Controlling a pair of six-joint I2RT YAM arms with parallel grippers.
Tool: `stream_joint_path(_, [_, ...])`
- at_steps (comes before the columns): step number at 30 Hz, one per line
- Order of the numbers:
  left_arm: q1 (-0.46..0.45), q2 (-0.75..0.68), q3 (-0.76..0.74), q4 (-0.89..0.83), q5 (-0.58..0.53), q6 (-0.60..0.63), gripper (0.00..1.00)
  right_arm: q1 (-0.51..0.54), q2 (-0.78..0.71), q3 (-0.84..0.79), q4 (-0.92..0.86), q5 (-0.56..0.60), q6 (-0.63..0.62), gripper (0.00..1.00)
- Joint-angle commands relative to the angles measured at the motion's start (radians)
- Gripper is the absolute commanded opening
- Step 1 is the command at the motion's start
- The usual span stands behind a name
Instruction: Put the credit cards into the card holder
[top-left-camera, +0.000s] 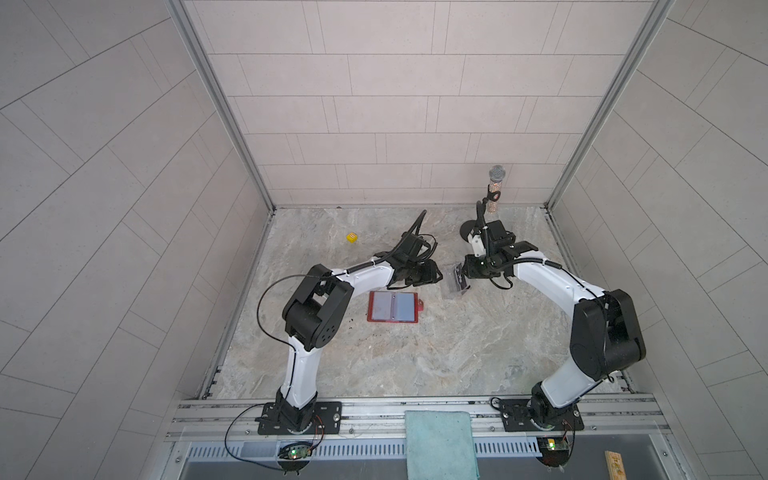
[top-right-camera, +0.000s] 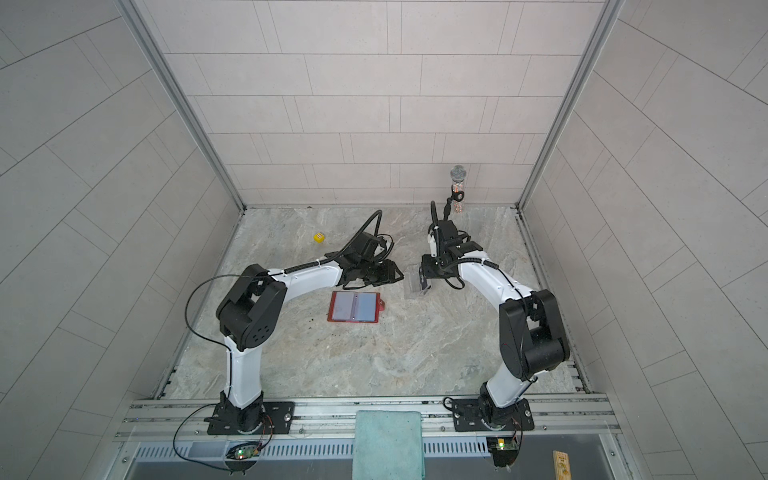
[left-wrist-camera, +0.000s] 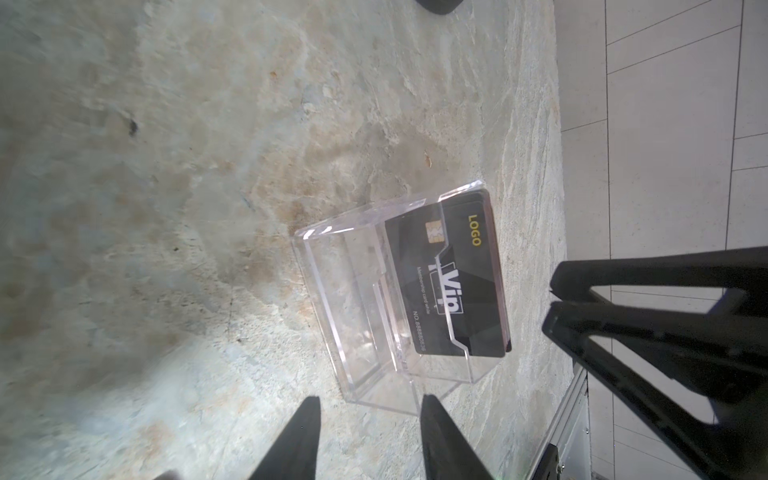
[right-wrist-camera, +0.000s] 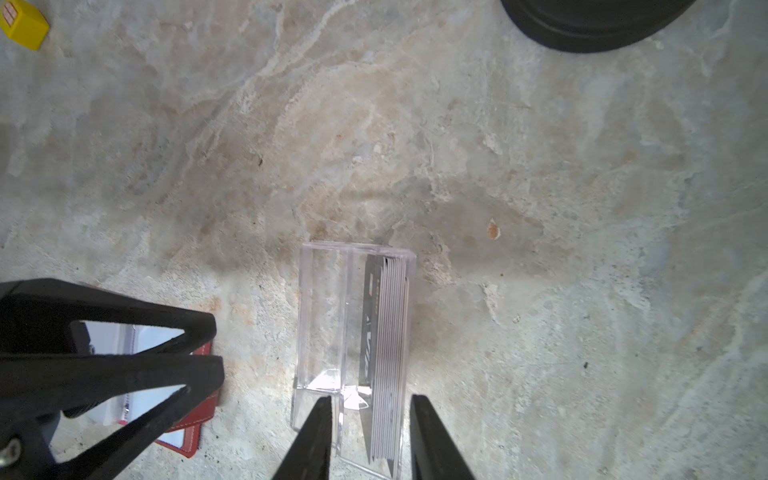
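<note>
Marble-look tabletop (top-left-camera: 415, 353), tiled booth. Both top views: card holder (top-left-camera: 392, 306) lies open flat, red, clear sleeves up. The credit cards (top-left-camera: 459, 279) stand stacked in a clear acrylic stand (top-left-camera: 451, 291), apart from it, between the 2 grippers. Left wrist view: left gripper (left-wrist-camera: 371, 401) part open, holds nothing, tips just short of the stand. Front one reads "LOGO", "Vip", "Membership card"; number line too soft. Right wrist view: right gripper (right-wrist-camera: 372, 399) part open, jaws either side of the stack's end, no grip yet. Cards likely light, stiff, slick; pinch 1 by its exposed top edge.
</note>
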Motion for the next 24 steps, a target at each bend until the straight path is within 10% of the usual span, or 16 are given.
stream_joint_path(1, [-0.006, 0.046, 0.055, 0.014, 0.036, -0.035, 0.47, -0.006, 0.018, 0.014, -0.043, 0.028, -0.033, 0.36])
stream_joint_path(24, [-0.006, 0.208, 0.164, 0.036, 0.090, -0.104, 0.50, -0.027, 0.163, 0.102, -0.069, -0.020, -0.077, 0.42])
